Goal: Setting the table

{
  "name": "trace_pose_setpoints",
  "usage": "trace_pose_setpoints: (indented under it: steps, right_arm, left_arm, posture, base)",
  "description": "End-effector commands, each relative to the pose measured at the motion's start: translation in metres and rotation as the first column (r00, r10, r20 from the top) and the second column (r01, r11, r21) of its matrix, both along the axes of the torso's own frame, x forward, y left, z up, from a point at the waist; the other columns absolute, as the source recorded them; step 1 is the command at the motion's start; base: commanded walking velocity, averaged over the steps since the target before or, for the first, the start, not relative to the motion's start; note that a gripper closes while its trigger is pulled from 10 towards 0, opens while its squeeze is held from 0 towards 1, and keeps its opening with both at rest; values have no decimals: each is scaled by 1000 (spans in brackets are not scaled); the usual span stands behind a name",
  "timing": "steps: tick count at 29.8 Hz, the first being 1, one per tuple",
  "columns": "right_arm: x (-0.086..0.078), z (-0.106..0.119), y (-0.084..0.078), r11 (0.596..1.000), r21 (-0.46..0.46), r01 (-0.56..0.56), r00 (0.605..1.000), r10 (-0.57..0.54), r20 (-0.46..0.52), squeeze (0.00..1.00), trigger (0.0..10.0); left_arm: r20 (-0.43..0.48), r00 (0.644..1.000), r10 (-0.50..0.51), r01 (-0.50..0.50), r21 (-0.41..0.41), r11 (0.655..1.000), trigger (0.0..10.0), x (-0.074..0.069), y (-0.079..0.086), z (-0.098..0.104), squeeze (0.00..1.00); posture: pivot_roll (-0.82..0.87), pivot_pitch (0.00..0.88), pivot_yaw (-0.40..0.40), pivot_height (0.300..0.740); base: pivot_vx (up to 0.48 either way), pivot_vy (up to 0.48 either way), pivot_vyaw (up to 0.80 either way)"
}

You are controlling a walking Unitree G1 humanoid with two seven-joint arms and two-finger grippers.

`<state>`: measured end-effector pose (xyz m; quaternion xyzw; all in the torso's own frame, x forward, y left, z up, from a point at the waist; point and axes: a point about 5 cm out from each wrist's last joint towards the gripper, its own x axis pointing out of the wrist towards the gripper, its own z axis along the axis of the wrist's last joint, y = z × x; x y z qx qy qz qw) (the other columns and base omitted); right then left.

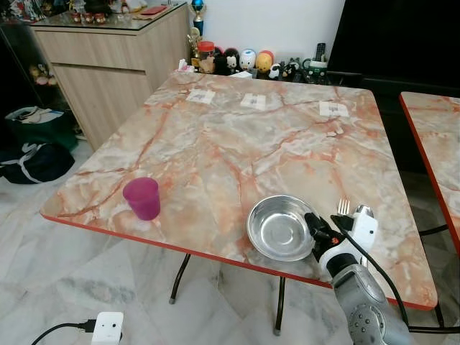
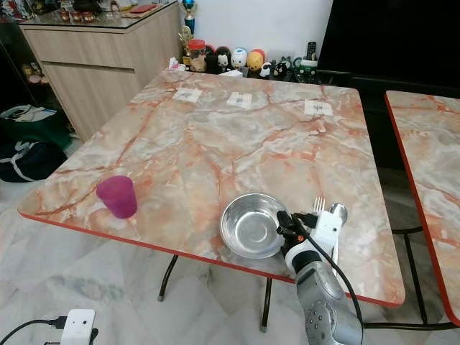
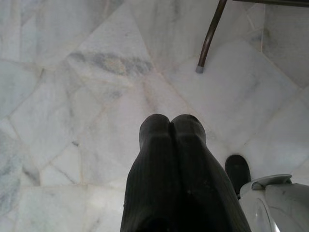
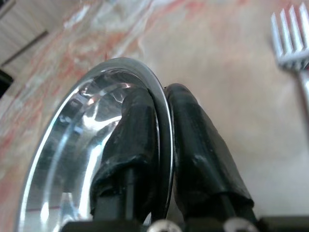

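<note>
A shiny steel bowl (image 1: 280,228) rests on the marble table (image 1: 237,136) near its front edge. My right gripper (image 1: 314,228) is shut on the bowl's right rim (image 4: 161,104), one finger inside and one outside. A fork (image 1: 343,208) and a spoon (image 1: 363,211) lie just right of the bowl, partly behind my wrist. The fork's tines (image 4: 288,34) show in the right wrist view. A purple cup (image 1: 142,198) stands upright near the front left corner. My left gripper (image 3: 170,126) hangs shut over the floor.
Small toys and jars (image 1: 244,60) line the table's far edge, with three paper squares (image 1: 253,101) in front of them. A wooden cabinet (image 1: 108,65) stands at the left. A second table (image 1: 438,144) is at the right. The white housing on my left wrist is above the marble floor.
</note>
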<state>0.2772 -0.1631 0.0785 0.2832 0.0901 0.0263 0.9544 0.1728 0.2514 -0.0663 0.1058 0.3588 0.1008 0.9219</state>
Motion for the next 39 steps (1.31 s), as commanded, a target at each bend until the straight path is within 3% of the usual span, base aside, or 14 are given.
trace_pose_setpoints:
  steps: [1,7,8,9,10,11,15,24,32,39]
  right_arm:
    - [-1,3,-3,999,3,42,999,-42,27,0,0]
    - [2,17,-10,986,104,128,982,-141,130,0,0]
    - [2,21,-10,981,138,133,977,-153,151,0,980]
    - [2,22,-10,979,155,134,975,-158,157,0,980]
    - [2,24,-10,974,181,138,971,-169,170,0,2941]
    - [3,26,-11,964,223,144,965,-187,183,0,10000]
    - [3,29,-9,947,292,135,958,-199,205,0,10000]
    - [2,32,-13,924,351,154,945,-241,219,0,10000]
    - [5,38,-17,929,343,138,942,-230,246,0,10000]
    - [7,43,-15,945,306,118,938,-207,277,0,10000]
  left_arm:
    - [-19,1000,-3,3,5,1000,10000,-2,-2,-2,0]
    - [-26,1000,1,-1,7,1000,10000,-2,-3,-3,0]
    - [-30,1000,1,0,9,1000,10000,-3,-3,-3,0]
    - [-33,999,0,0,11,1000,10000,-3,-3,-4,0]
    - [-38,999,0,1,14,1000,10000,-3,-3,-4,0]
    - [-47,999,1,0,16,1000,10000,-4,-3,-5,0]
    - [-59,998,2,-1,18,1000,10000,-7,-4,-6,0]
    - [-71,997,-9,12,38,999,10000,-8,-3,-6,0]
    - [-79,997,-10,13,45,999,10000,-8,-3,-7,0]
    - [-79,997,-8,11,45,999,10000,-7,-5,-7,0]
  posture:
    - [18,0,-8,740]
    - [14,0,-11,740]
    - [15,0,-12,740]
    - [15,0,-12,740]
    - [15,0,-13,740]
    - [15,0,-14,740]
    - [15,0,-15,740]
    - [16,0,-16,740]
    - [12,0,-20,740]
    - [14,0,-25,740]
  base:
    - [0,0,0]
    - [0,0,0]
    - [0,0,0]
    - [0,0,0]
    - [0,0,0]
    - [0,0,0]
    - [0,0,0]
    - [0,0,0]
    - [0,-326,-585]
    - [0,-463,0]
